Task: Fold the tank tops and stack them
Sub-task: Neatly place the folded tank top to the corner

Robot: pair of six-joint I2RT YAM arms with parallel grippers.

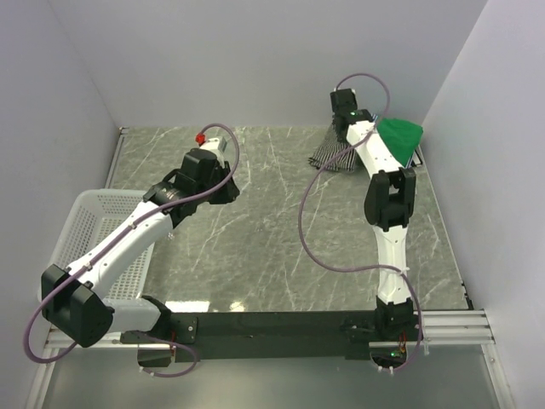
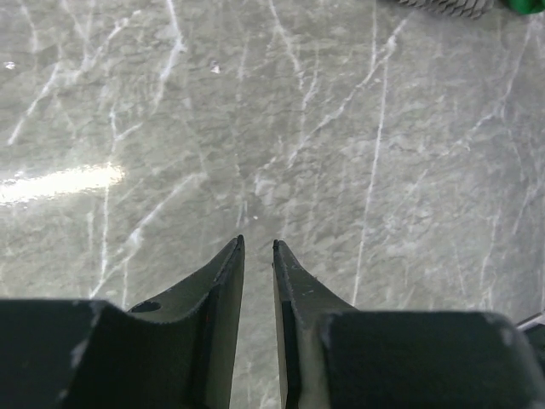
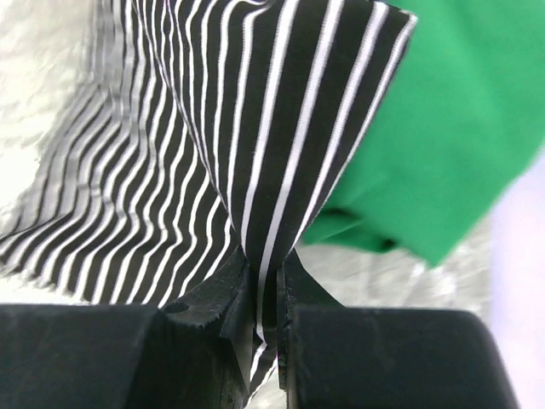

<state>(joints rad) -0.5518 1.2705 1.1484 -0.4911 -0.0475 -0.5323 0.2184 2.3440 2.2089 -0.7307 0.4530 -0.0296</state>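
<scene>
The striped tank top (image 1: 330,156) lies bunched at the far right of the marble table, and the green tank top (image 1: 400,136) sits just right of it. My right gripper (image 1: 343,119) hangs over them. In the right wrist view it (image 3: 264,273) is shut on a fold of the striped tank top (image 3: 255,128), which rises taut from the jaws, with the green tank top (image 3: 443,128) behind on the right. My left gripper (image 1: 230,189) hovers over bare table left of centre. Its fingers (image 2: 257,245) stand slightly open with nothing between them.
A white mesh basket (image 1: 85,213) sits at the left edge under the left arm. White walls close in the table on three sides. The tops lie close to the right wall. A cable loops from the right arm across the middle.
</scene>
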